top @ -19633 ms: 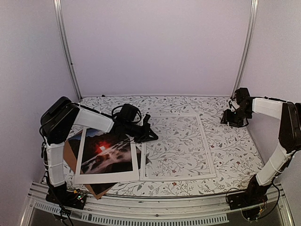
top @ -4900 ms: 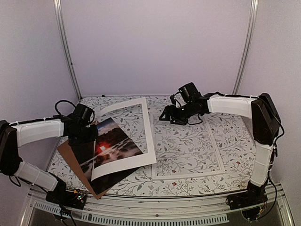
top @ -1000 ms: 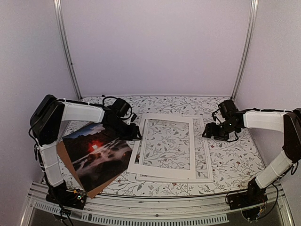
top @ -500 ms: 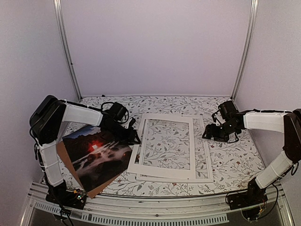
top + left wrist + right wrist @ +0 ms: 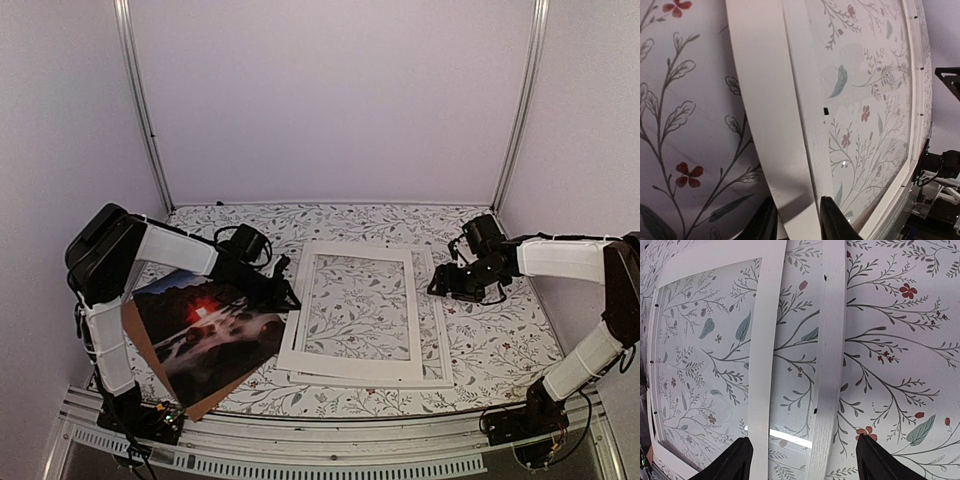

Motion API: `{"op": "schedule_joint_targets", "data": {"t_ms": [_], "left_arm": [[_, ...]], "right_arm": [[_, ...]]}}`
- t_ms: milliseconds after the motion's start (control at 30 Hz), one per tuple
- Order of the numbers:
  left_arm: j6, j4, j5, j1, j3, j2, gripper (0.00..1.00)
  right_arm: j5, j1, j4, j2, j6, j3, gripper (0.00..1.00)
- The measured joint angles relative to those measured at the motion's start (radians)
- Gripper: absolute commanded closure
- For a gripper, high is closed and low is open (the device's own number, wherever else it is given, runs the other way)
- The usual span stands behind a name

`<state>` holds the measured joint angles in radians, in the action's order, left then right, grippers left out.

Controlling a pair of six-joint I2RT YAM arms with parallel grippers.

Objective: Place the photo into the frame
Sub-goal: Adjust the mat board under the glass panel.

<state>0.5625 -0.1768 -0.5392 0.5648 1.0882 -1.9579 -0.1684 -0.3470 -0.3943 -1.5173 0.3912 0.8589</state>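
Nearest the arms, on the left, the photo [image 5: 210,330] is seen lying face up and skewed on the brown backing board [image 5: 200,408], close beside the frame and touched by neither gripper. It is judged to be a light, thin, floppy print with a slick face that marks easily, so it would best be taken by a free corner or edge where it overhangs the board, pinched gently and carried low and flat, not grabbed across the picture. Just beyond, mid-table, the white window mat [image 5: 350,368] is found lying over the frame [image 5: 437,320], shifted to the left so that the frame's right and front rails show past it. The opening is therefore judged to be blocked until the mat is taken off. At the mat's left border the left gripper [image 5: 287,296] is set low. In the left wrist view its fingers [image 5: 832,222] are seen standing narrowly apart, one on each side of a white strip taken to be that border. Whether the strip is truly pinched cannot be told. Farther off, at the frame's right side, the right gripper [image 5: 440,288] is held above the floral table [image 5: 500,340], its fingers [image 5: 737,460] spread wide over the frame rail with nothing gripped between them.
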Motion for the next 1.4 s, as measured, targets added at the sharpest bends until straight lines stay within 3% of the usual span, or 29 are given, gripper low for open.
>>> {"op": "schedule_joint_targets", "data": {"t_ms": [400, 1133, 1400], "left_arm": [[0.080, 0.106, -0.087, -0.027, -0.051, -0.002, 1.00], [0.151, 0.142, -0.096, -0.028, -0.077, 0.085, 1.00], [0.249, 0.192, -0.100, -0.010, -0.083, 0.095, 1.00]], "right_arm": [[-0.001, -0.004, 0.009, 0.000, 0.002, -0.004, 0.25], [-0.001, -0.006, 0.016, -0.003, 0.002, -0.013, 0.25], [0.007, -0.006, -0.006, -0.003, 0.001, -0.003, 0.25]]}}
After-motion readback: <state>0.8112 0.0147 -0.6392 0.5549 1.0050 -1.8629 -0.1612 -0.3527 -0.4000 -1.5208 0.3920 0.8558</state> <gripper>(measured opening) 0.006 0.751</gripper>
